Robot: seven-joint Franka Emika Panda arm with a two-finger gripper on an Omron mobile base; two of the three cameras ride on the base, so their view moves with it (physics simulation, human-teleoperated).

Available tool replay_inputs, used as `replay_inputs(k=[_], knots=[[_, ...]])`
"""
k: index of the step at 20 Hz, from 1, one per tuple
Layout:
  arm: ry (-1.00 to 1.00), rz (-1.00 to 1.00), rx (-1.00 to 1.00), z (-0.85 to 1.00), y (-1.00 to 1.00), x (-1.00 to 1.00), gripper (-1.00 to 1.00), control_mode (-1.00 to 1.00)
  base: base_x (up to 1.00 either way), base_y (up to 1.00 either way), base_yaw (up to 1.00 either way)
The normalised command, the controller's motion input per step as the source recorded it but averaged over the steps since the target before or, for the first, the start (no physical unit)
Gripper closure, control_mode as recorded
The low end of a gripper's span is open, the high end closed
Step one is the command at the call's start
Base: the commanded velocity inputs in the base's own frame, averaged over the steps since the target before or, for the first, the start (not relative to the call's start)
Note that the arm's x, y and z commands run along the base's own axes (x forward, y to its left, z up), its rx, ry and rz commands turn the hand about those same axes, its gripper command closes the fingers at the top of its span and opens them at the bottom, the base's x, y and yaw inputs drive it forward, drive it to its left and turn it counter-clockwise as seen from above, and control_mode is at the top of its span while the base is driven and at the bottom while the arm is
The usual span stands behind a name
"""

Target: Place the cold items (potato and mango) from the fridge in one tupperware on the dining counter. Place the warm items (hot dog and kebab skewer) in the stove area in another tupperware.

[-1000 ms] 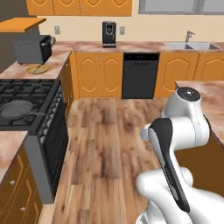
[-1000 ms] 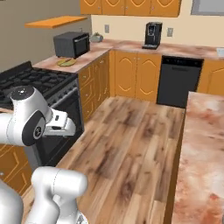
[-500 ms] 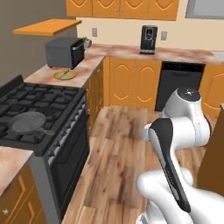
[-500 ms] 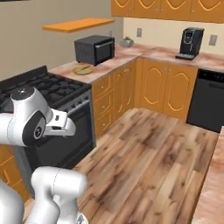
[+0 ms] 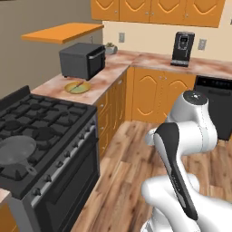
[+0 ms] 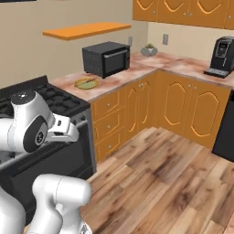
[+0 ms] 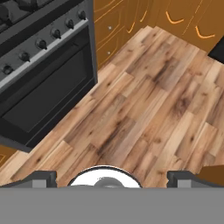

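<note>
A yellow-green plate (image 5: 77, 87) (image 6: 86, 82) lies on the counter between the black stove (image 5: 36, 136) (image 6: 64, 103) and the microwave (image 5: 81, 60) (image 6: 106, 58). A thin stick-like item lies across it, apparently the kebab skewer; it is too small to be sure. My gripper (image 7: 111, 179) hangs open and empty over the wooden floor (image 7: 144, 100), pointing down in front of the oven door (image 7: 43, 96). The potato, mango, hot dog, tupperware, fridge and dining counter are out of view.
A grey pan (image 5: 16, 149) sits on the stove's near burner. A coffee machine (image 5: 182, 49) (image 6: 220, 56) stands on the back counter, with a small bowl (image 6: 149, 50) in the corner and an orange shelf (image 5: 63, 32) above the microwave. Orange cabinets line the floor.
The whole picture has shifted, so the base has moved: the stove, plate and microwave now stand nearer and more central. The gripper has stayed open.
</note>
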Motion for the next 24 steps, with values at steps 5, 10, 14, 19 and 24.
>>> replay_inputs(k=[5,10,14,19,24], knots=[[0.00,0.00,0.00,0.00,0.00,0.00,-1.00,1.00,1.00,-0.37,0.34],[0.00,0.00,0.00,0.00,0.00,0.00,-1.00,1.00,1.00,-0.37,0.33],[0.00,0.00,0.00,0.00,0.00,0.00,-1.00,1.00,1.00,-0.38,0.33],[0.00,0.00,0.00,0.00,0.00,0.00,-1.00,1.00,1.00,-0.34,0.34],[0.00,0.00,0.00,0.00,0.00,0.00,-1.00,1.00,0.95,-0.22,0.38]])
